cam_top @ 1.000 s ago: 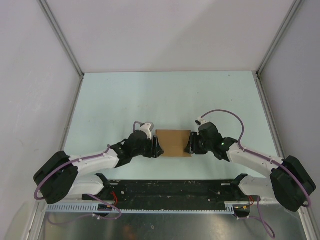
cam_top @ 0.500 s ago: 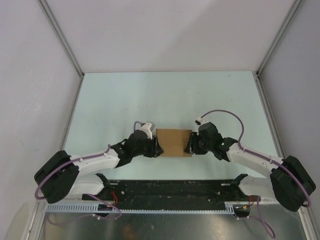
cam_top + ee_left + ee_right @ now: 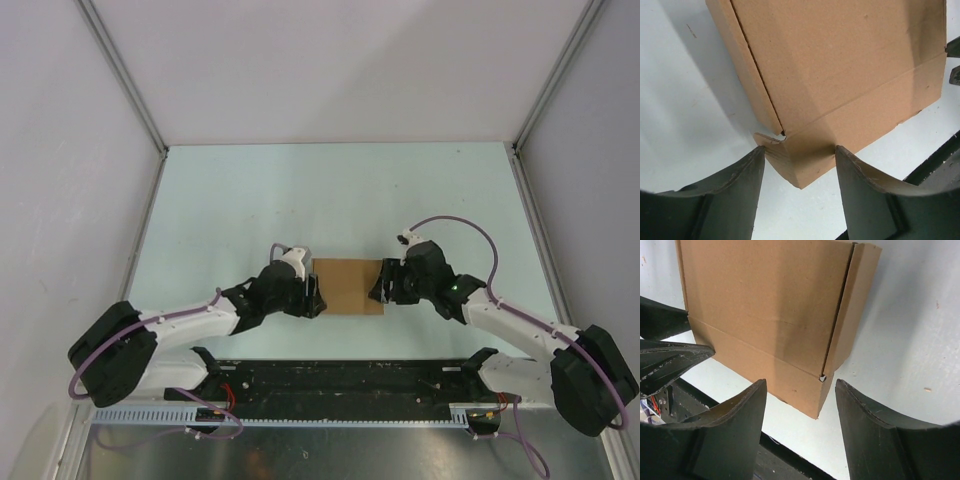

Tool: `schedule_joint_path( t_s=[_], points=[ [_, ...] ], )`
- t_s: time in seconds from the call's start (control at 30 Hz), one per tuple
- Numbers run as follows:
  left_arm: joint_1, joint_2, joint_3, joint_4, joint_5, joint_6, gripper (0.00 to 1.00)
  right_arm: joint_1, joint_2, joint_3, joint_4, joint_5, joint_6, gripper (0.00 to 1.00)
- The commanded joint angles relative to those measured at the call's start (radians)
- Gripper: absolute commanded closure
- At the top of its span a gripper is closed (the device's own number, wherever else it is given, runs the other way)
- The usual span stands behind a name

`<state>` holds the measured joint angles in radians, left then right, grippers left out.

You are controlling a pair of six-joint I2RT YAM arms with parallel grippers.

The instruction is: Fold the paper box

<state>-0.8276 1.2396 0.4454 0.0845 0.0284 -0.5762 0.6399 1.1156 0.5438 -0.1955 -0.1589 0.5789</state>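
The paper box (image 3: 347,287) is a closed brown cardboard box lying on the pale table between my two grippers. My left gripper (image 3: 315,296) is at its left end. In the left wrist view the box (image 3: 840,60) has one lower corner between the fingers, but they are part open, so my left gripper (image 3: 799,152) does not yet grip that corner. My right gripper (image 3: 381,288) is at the box's right end. In the right wrist view it (image 3: 800,385) is open, with the box's (image 3: 765,305) corner just ahead of the gap and touching neither finger.
A black rail (image 3: 340,380) with the arm bases runs along the near table edge, close in front of the box. White walls with metal frame posts (image 3: 125,80) enclose the table on the left, back and right.
My right gripper has opened wider and risen slightly at the box's right end. The left arm and the box have stayed in place.
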Motion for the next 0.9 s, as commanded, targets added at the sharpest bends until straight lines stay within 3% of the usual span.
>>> schedule_joint_path(
  t_s=[0.0, 0.87],
  points=[
    [-0.005, -0.046, 0.035, -0.04, -0.025, 0.044, 0.36, -0.02, -0.028, 0.013, -0.007, -0.025, -0.024, 0.37],
    [-0.005, 0.031, 0.107, -0.023, 0.013, 0.027, 0.35, -0.039, 0.01, 0.015, 0.034, -0.067, -0.014, 0.41]
  ],
)
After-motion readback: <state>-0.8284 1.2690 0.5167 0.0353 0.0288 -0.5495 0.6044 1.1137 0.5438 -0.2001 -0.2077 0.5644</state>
